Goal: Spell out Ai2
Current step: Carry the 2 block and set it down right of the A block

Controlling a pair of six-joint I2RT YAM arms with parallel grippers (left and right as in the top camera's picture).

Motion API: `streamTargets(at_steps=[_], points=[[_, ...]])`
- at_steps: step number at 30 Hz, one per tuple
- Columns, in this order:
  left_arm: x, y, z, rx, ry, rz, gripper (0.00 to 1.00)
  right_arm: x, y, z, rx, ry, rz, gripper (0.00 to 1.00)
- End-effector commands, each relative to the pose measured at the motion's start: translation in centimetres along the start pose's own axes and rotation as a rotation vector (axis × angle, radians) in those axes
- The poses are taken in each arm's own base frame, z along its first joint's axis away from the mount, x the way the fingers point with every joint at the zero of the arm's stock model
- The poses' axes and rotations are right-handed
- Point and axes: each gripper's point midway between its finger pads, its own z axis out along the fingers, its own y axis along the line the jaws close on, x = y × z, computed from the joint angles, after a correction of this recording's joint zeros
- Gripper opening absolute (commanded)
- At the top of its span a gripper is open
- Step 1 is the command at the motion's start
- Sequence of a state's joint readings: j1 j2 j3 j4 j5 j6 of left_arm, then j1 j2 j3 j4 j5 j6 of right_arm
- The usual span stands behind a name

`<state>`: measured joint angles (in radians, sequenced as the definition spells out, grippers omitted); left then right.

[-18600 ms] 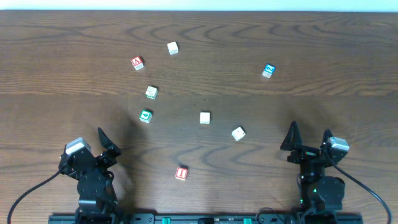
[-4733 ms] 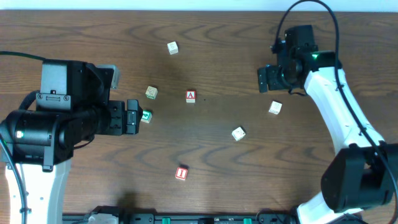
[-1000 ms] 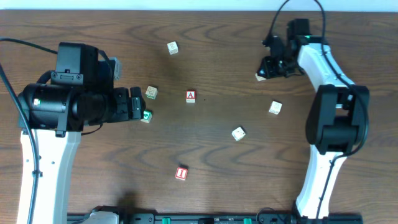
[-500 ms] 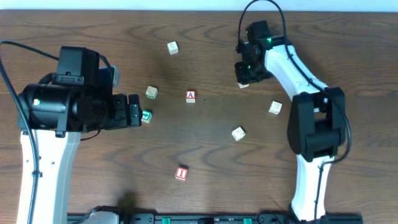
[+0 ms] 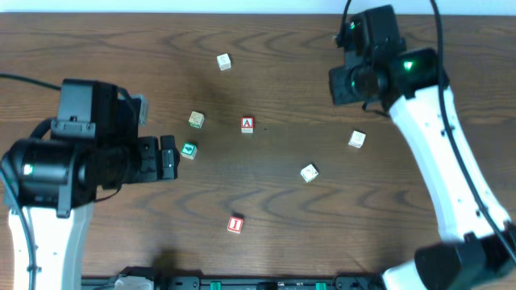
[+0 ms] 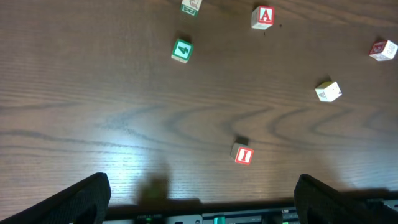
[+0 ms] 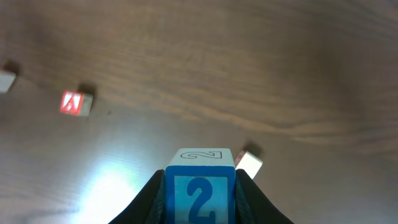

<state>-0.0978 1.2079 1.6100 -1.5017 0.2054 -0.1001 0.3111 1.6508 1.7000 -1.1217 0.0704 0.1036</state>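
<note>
A blue block marked 2 (image 7: 200,163) sits between the dark fingers of my right gripper (image 7: 200,202), which is shut on it, above the table. In the overhead view my right arm (image 5: 367,76) hides that block. The red A block (image 5: 247,124) lies mid-table, also visible from both wrists as the A block (image 7: 77,102) (image 6: 263,17). The red I block (image 5: 235,225) lies near the front edge, and shows as the I block (image 6: 242,154) ahead of my left gripper (image 6: 202,208). That gripper stands open and empty, beside a green block (image 5: 189,150).
Other letter blocks are scattered about: a pale one (image 5: 223,61) at the back, a tan one (image 5: 196,120) above the green one, and white ones at the right (image 5: 356,139) and centre right (image 5: 309,172). A white block (image 7: 249,163) lies below and to one side of the held block.
My right arm has swung from the right toward the table's upper middle and risen, carrying the 2 block, which is now hidden under its wrist in the overhead view. My left arm has risen too.
</note>
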Motion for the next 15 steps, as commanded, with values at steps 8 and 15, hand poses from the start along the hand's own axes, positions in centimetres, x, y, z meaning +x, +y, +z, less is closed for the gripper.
streamTargets(at_steps=[8,15], points=[[1.0,0.2,-1.6,-0.001,-0.054,0.028,0.95,6.1,0.9,0.1,-0.012,-0.069,0.082,0.04],[0.5,0.2,-1.1,0.0,-0.059,0.021,0.95,7.0,1.2,5.4,-0.005,-0.047,0.224,0.02]])
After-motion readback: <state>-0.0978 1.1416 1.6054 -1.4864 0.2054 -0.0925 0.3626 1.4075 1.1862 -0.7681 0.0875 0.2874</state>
